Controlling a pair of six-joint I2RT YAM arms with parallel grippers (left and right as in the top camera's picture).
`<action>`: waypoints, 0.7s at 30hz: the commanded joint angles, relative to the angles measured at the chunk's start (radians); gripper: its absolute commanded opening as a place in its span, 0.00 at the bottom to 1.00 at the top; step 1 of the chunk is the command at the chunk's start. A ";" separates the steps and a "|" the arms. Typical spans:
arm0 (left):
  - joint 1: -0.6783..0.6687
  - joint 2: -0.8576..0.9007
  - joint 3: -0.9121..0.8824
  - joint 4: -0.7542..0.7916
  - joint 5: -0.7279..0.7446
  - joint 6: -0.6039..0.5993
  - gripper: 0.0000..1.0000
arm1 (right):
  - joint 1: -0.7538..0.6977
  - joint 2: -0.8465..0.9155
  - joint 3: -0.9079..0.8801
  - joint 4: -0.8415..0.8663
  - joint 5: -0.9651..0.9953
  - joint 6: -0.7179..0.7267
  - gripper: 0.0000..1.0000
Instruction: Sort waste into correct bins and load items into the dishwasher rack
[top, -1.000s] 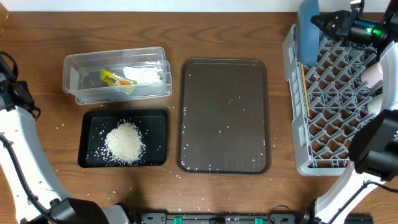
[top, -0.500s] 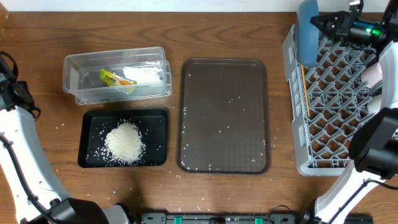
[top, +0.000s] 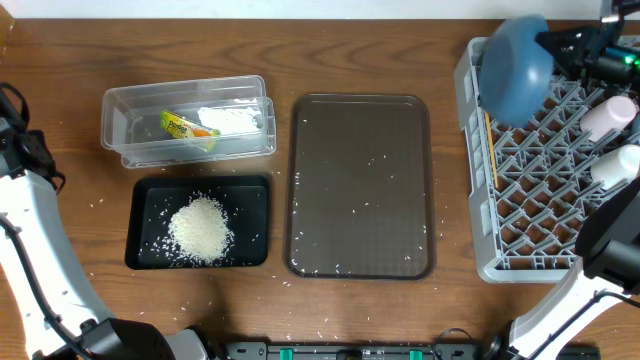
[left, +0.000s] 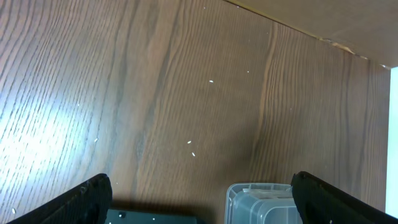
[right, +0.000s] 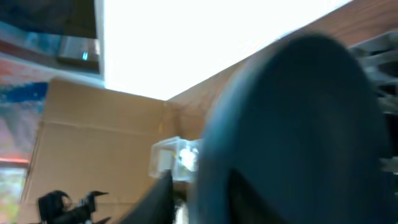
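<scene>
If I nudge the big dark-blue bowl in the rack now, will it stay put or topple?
Probably unsteady: the dark-blue bowl is held tilted on edge at the far corner of the dishwasher rack, not flat, so a nudge may tip it. Its rounded, smooth-looking body seems likelier to roll or slip than to flex.

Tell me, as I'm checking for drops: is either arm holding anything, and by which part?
Left gripper holds nothing. The right gripper holds the bowl by its rim.
</scene>
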 joint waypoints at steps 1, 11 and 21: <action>0.004 0.005 0.000 -0.003 -0.010 0.010 0.95 | -0.019 -0.028 -0.005 -0.026 0.070 0.000 0.42; 0.004 0.005 0.000 -0.003 -0.010 0.010 0.95 | -0.058 -0.181 -0.005 -0.240 0.637 0.000 0.82; 0.004 0.005 0.000 -0.003 -0.010 0.010 0.95 | -0.007 -0.276 -0.005 -0.265 0.698 -0.016 0.72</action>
